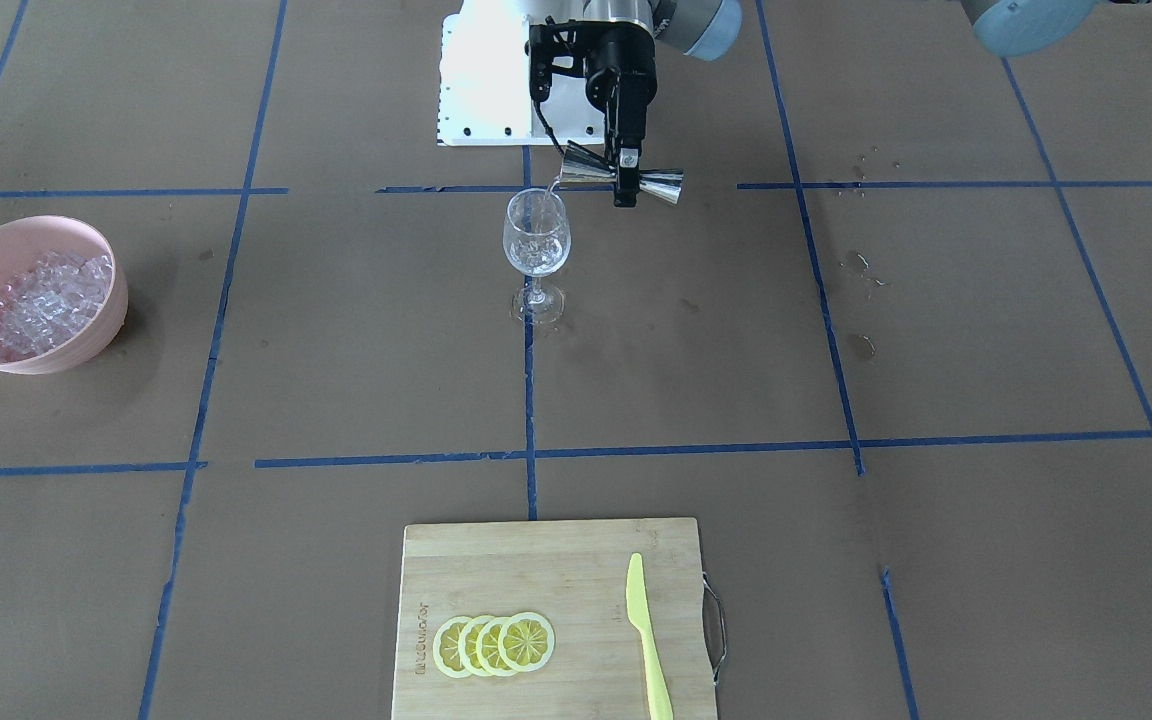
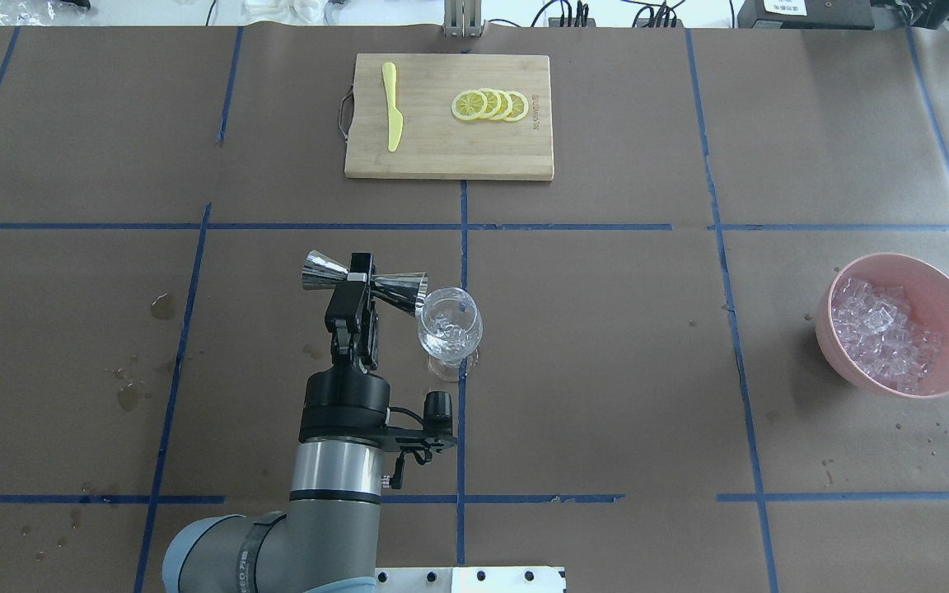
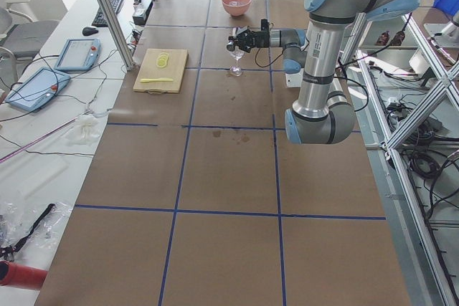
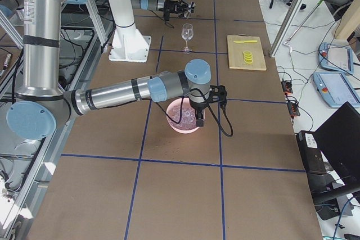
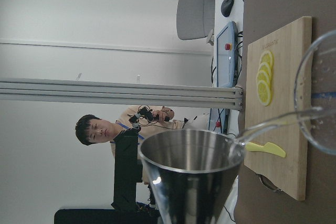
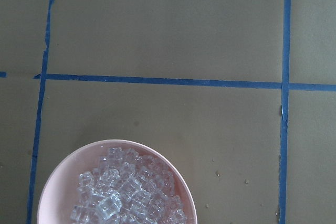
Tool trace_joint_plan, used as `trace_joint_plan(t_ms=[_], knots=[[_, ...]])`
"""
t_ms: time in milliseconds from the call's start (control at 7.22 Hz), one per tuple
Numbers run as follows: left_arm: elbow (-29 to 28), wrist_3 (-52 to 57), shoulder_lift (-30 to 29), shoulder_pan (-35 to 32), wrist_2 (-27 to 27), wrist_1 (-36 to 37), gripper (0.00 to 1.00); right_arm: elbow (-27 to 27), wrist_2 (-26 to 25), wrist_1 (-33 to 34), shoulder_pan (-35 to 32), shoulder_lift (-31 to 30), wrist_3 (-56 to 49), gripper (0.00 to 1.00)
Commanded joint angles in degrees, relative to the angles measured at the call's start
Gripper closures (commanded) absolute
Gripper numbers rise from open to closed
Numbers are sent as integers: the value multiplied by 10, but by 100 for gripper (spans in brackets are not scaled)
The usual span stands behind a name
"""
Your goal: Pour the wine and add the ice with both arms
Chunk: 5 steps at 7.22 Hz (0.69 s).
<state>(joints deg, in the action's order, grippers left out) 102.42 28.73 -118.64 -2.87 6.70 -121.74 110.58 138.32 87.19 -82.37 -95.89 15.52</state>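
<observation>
**Left arm pours into a wine glass while the right arm waits over the ice**

A brown paper-covered surface [image 1: 336, 350] is marked into squares with blue tape. Near the robot's base, the left arm [image 2: 338, 473] reaches forward. Its jaws are closed on the narrow waist of a double-ended metal measuring cup [image 2: 404, 290], which lies tipped on its side. A thin clear stream [image 1: 544, 192] runs from the cup's lip into a stemmed wine glass [image 2: 450, 329] standing upright on a tape line. A little liquid shows in the glass.

The ice [image 2: 882, 333], a heap of small clear cubes, fills a pink bowl [image 1: 86, 340] well off to the robot's right, far from the glass. From the side, the right arm [image 4: 112, 96] stretches out with its wrist above that bowl. Whether its jaws are open or closed cannot be told. Its wrist camera looks down on part of the bowl and shows no cube held.

At the far edge lies a wooden cutting board [image 2: 450, 156] with 4 lemon slices [image 2: 491, 105] and a yellow plastic knife [image 2: 392, 115].

The step in hand appears to be the pour, and it looks only partly done. To do it well, the cup's lip should sit over the inside of the rim, close but not touching, since a knock could topple a tall glass. The tilt should grow slowly so the stream lands inside. Wet spots on the paper suggest spills happen easily. Level the cup before drawing it away, to avoid drips.
</observation>
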Motion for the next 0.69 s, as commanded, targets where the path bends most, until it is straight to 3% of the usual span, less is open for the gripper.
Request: trace_joint_plan(t_ms=[0,554], knots=[[-5,11,-6,2,0,-5,100,0,-1,0,2,0,0,0],[-3,11,6,2,0,-66,100,0,-10,-1,13,1,6,0]])
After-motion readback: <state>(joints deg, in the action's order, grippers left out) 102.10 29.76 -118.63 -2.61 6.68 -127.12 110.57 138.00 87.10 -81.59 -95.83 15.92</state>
